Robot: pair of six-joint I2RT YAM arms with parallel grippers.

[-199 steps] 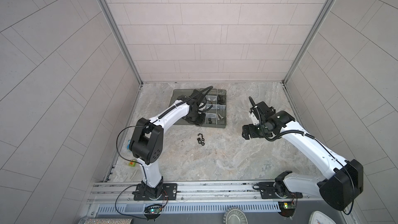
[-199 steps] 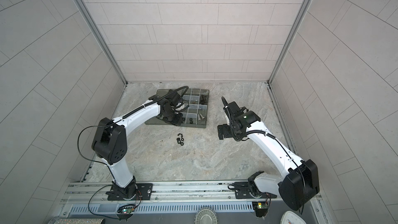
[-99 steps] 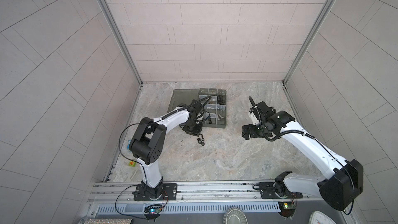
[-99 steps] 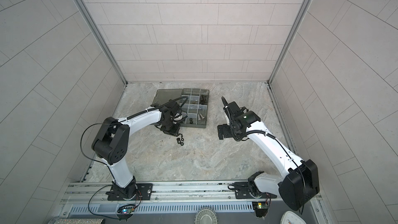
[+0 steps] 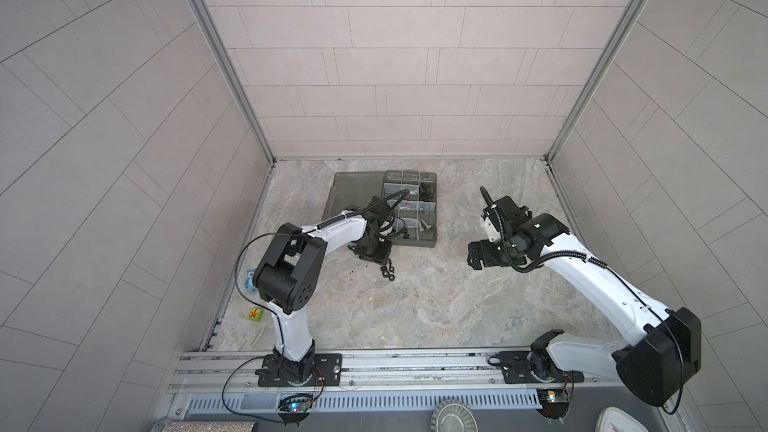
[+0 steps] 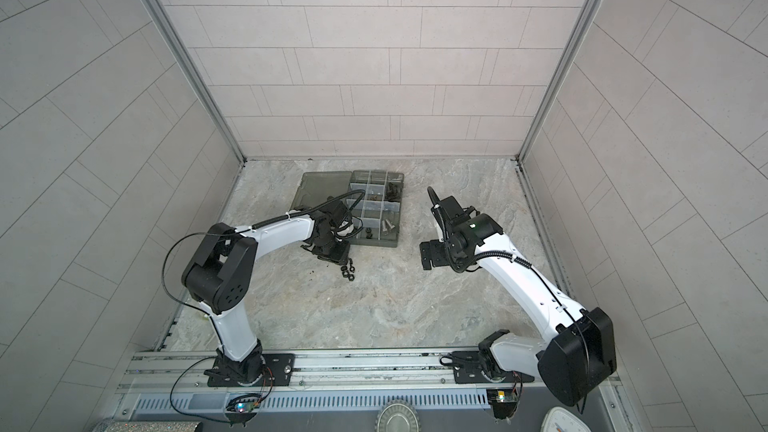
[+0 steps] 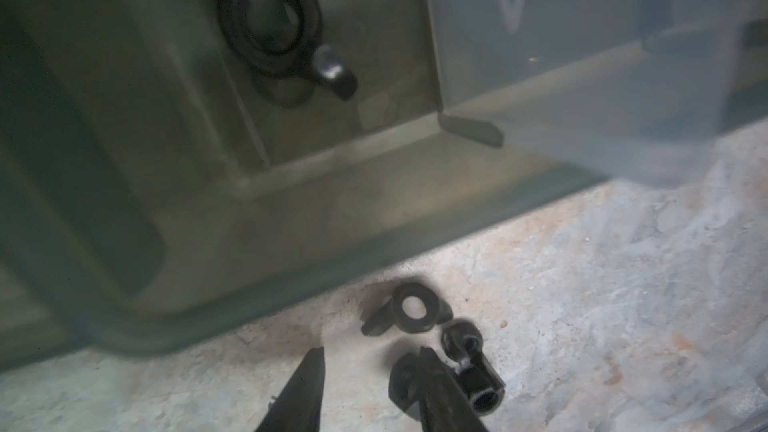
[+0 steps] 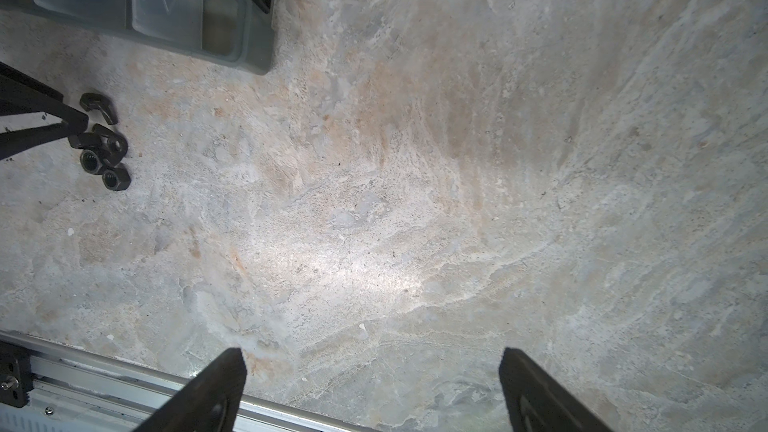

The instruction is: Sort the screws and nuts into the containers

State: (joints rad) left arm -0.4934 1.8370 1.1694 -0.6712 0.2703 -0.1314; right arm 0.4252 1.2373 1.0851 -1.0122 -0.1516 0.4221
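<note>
Left tool (image 7: 372,351) apart above nuts (image 7: 415,326) beside organizer box (image 7: 332,209); right tool (image 8: 372,353) wide apart, empty.

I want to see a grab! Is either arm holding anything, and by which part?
Nothing is held. The left end effector gapes empty at the loose nuts; the right end effector is open and empty.

Left wrist view: org. box (image 7: 291,201) blurry; nut (image 7: 404,382) partly hidden by left gripper (image 7: 371,353) finger (image 7: 442,398).
</note>
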